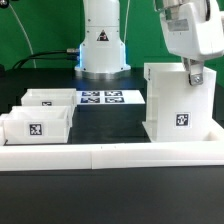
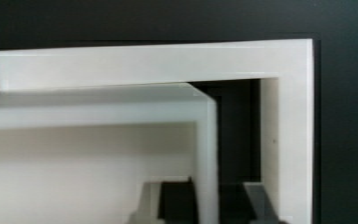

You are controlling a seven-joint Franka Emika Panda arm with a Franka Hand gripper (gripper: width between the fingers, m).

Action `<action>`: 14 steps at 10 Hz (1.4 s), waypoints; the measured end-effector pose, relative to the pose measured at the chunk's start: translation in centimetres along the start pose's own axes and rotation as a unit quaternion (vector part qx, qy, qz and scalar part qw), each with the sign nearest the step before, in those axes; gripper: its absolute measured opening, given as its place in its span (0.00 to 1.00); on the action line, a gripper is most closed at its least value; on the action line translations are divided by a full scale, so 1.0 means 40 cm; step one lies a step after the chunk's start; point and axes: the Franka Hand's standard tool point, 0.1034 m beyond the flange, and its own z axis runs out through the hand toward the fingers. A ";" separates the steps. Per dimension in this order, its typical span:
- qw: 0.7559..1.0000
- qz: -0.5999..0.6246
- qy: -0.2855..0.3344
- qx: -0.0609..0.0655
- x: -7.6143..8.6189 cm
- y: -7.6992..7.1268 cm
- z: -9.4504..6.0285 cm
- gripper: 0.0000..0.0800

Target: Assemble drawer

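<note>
The drawer's tall white box casing (image 1: 180, 105) stands upright at the exterior view's right, with a square tag on its front. My gripper (image 1: 193, 75) reaches down onto the casing's top edge. In the wrist view my gripper (image 2: 222, 203) has one dark finger on each side of a thin white casing wall (image 2: 211, 150), with the jaws close together on it. Two small shallow trays lie at the exterior view's left, one tray (image 1: 50, 98) farther back and one tray (image 1: 35, 125) nearer, both tagged.
The marker board (image 1: 100, 98) lies flat between the trays and the casing. A long low white border rail (image 1: 110, 152) runs along the front, and the casing stands close behind it. The robot's base (image 1: 103, 45) stands at the back.
</note>
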 end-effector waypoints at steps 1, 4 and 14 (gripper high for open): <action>1.000 -0.007 0.000 0.000 0.000 -0.003 0.003 0.05; 1.000 -0.010 -0.003 -0.005 -0.002 -0.032 0.008 0.05; 1.000 -0.018 -0.004 -0.002 -0.006 -0.091 0.017 0.05</action>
